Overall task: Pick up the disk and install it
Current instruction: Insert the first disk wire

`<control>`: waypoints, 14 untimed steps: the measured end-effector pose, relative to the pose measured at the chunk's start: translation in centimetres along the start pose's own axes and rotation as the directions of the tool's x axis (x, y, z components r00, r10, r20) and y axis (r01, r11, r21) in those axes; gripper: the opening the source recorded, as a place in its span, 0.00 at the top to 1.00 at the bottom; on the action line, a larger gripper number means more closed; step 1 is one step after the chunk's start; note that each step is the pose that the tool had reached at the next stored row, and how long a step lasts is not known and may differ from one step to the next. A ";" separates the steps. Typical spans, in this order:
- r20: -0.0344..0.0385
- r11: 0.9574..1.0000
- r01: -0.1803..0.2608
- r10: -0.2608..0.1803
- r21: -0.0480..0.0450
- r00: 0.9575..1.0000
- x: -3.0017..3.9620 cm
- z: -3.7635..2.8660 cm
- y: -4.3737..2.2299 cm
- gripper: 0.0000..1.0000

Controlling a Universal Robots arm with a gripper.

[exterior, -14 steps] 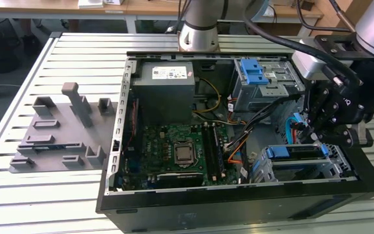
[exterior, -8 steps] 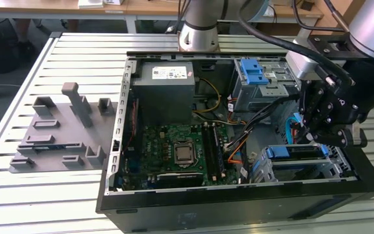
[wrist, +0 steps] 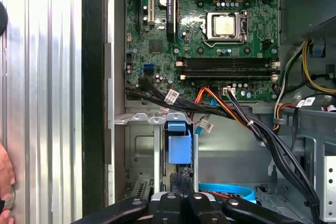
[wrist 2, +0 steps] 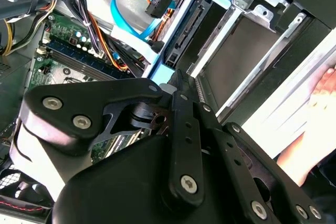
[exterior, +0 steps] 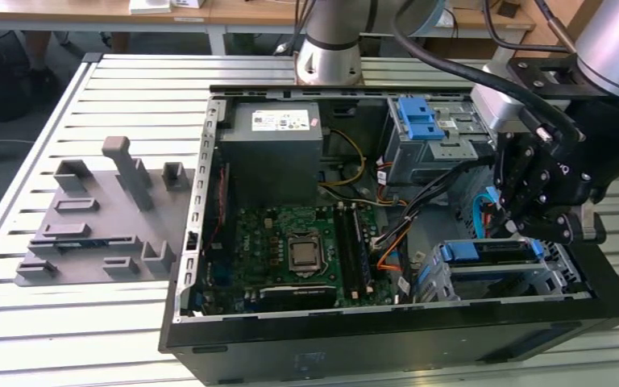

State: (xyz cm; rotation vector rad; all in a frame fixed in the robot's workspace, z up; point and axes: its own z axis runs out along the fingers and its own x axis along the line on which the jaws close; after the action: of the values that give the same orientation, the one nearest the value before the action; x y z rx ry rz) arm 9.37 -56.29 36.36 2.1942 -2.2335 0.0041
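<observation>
We see the gripper (exterior: pixel 544 230) at the right of the exterior view, low over the drive cage (exterior: pixel 503 274) in the lower-right corner of the open computer case (exterior: pixel 396 330). The disk (exterior: pixel 495 251) sits edge-up in that cage, its blue carrier frame showing just beside the jaws; in the first wrist view it (wrist: pixel 178 148) lies at lower centre. The jaws stand shut. The power supply (exterior: pixel 272 145) at upper centre bears a white sticker, its writing illegible. The case rests on a ribbed metal tabletop (exterior: pixel 73 322).
</observation>
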 end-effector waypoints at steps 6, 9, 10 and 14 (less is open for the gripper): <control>0.000 1.000 0.000 0.000 0.000 1.000 -0.01 -0.01 -0.13 0.89; 0.000 1.000 0.000 0.000 0.000 1.000 0.00 -0.01 -0.19 0.89; 0.000 1.000 0.000 0.000 0.000 1.000 0.00 -0.01 -0.19 0.89; 0.000 1.000 0.000 0.000 0.000 1.000 0.00 0.00 -0.29 0.89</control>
State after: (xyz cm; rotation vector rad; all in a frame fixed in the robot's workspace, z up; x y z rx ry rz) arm 9.66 -56.29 36.36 2.1943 -2.2332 0.0042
